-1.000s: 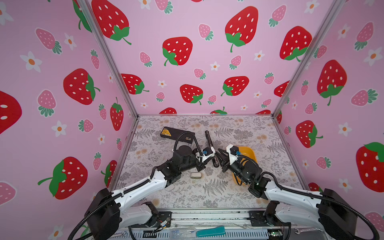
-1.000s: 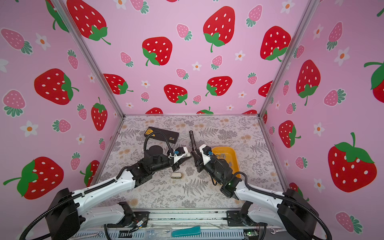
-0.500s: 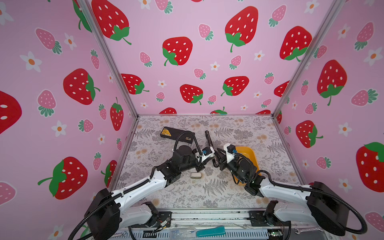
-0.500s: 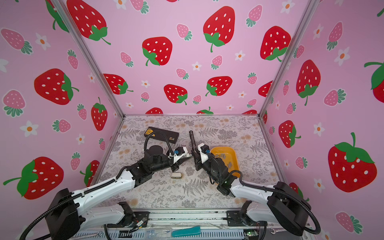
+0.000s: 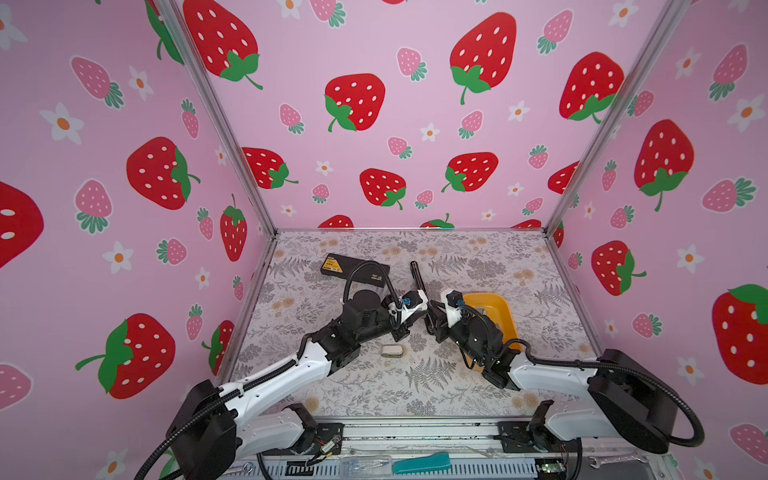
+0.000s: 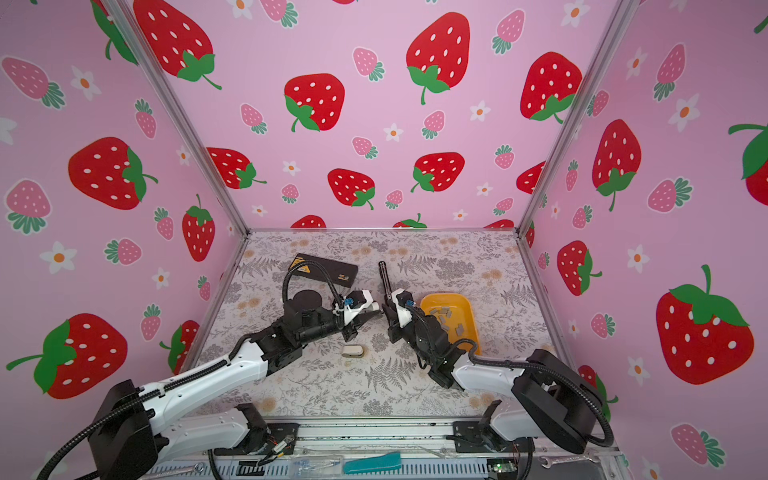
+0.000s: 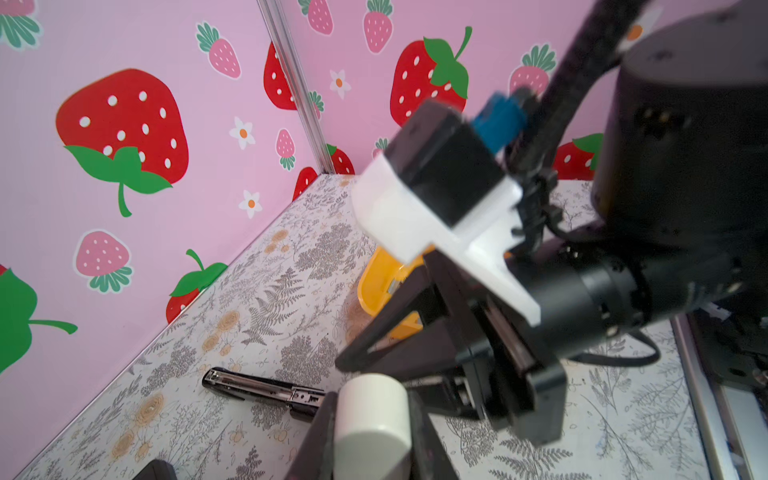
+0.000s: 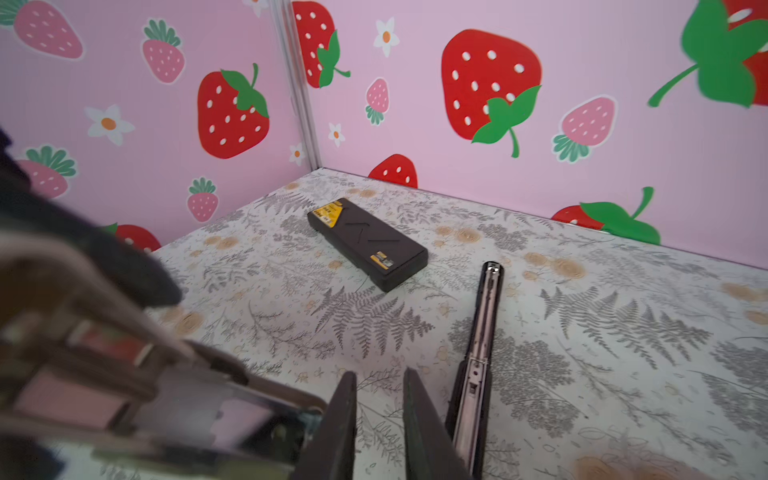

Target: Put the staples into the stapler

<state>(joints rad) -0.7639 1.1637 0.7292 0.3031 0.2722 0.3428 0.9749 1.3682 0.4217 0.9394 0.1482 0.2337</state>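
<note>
1. left gripper (image 7: 371,405): the jaws were closed on a white piece (image 7: 370,424), rounded at the end and seen between the dark fingers in the left wrist view. the right wrist view showed a blurred metal-railed body (image 8: 174,399) beside the right fingers. this was judged to be the same item, possibly a stapler body, but that could not be confirmed.
2. right gripper (image 8: 380,374): the jaws stood narrowly apart, with the patterned table (image 8: 623,332) visible through the gap. no strip was seen between them, so it was judged empty.
3. staples (image 6: 445,325): grey strips lay loose in the yellow tray (image 6: 446,296), on the right side of the table in both top views. the right gripper was off the tray's left side, close to the left gripper at mid-table.
4. black stapler (image 8: 482,332): it lay opened out flat on the table with its metal channel uppermost, just beside the right fingers. no strip could be made out in the channel.
5. other items: a black case (image 8: 368,243) lay toward the far left. a small pale item (image 5: 391,351) lay on the table nearer the front than both grippers. neither was touched.
6. progress: judged early. no strip was in either gripper and none was seen loaded. left to do: take a strip from the tray, seat it in the channel and close the stapler.
</note>
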